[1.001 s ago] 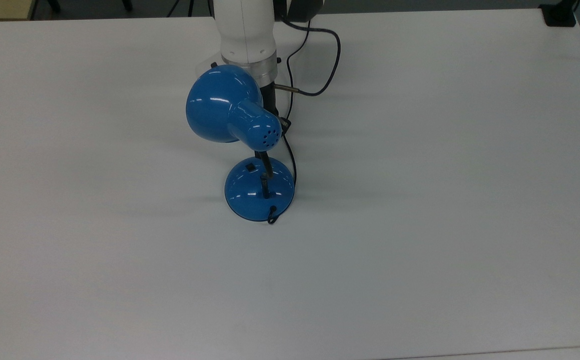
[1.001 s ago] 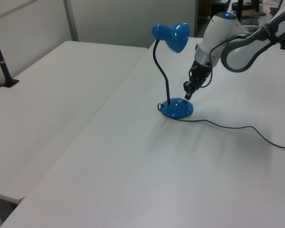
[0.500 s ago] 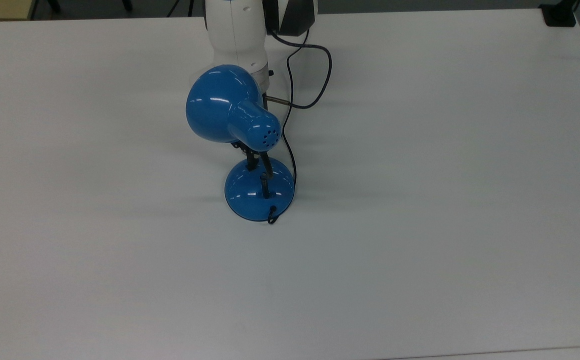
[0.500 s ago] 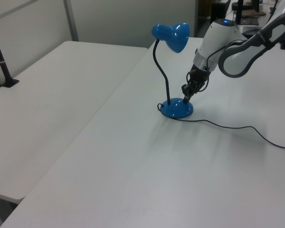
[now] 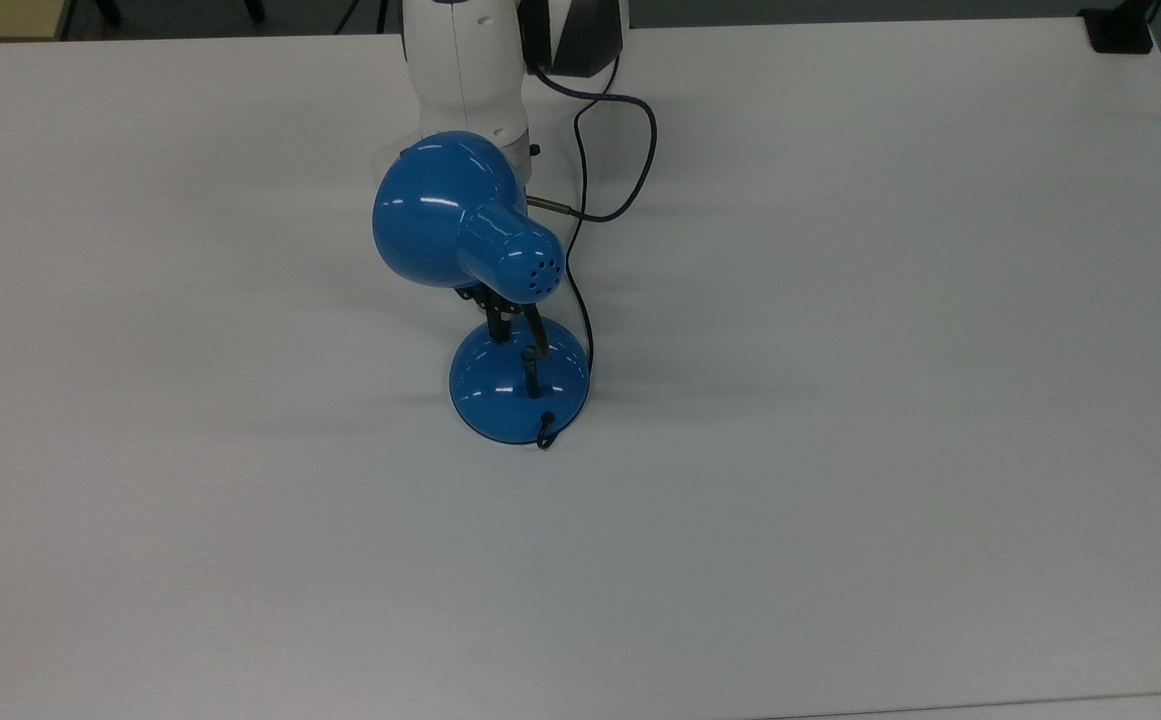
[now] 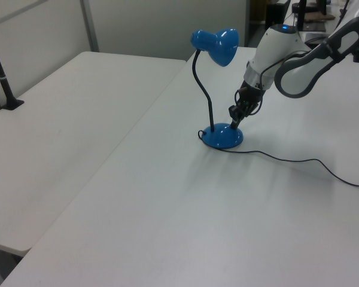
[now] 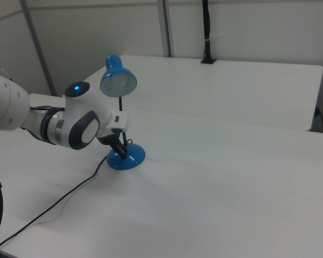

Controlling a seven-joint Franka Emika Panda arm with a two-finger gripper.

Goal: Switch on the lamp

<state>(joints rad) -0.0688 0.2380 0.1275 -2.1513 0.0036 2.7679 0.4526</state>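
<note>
The lamp stands mid-table, glossy blue, with a round domed base (image 5: 515, 395) and a bell shade (image 5: 445, 215) on a black gooseneck. The left view shows the lamp base (image 6: 222, 137) and its shade (image 6: 216, 45); the right view shows the base (image 7: 127, 157) and the shade (image 7: 118, 79). My gripper (image 5: 498, 325) reaches under the shade, its fingers together, tip down on the far side of the base. The tip covers the switch. The gripper (image 6: 234, 123) meets the dome from the left view's right. In the right view the gripper (image 7: 120, 150) touches the base's left.
The lamp's black cord (image 6: 287, 160) trails from the base across the white table (image 5: 840, 450) towards the arm's side. A second white table (image 6: 66, 119) adjoins in the left view. A black post (image 6: 0, 78) stands on its far edge.
The gripper has come down under the shade onto the base, covering the black switch that showed a second ago. The lamp itself has stayed put.
</note>
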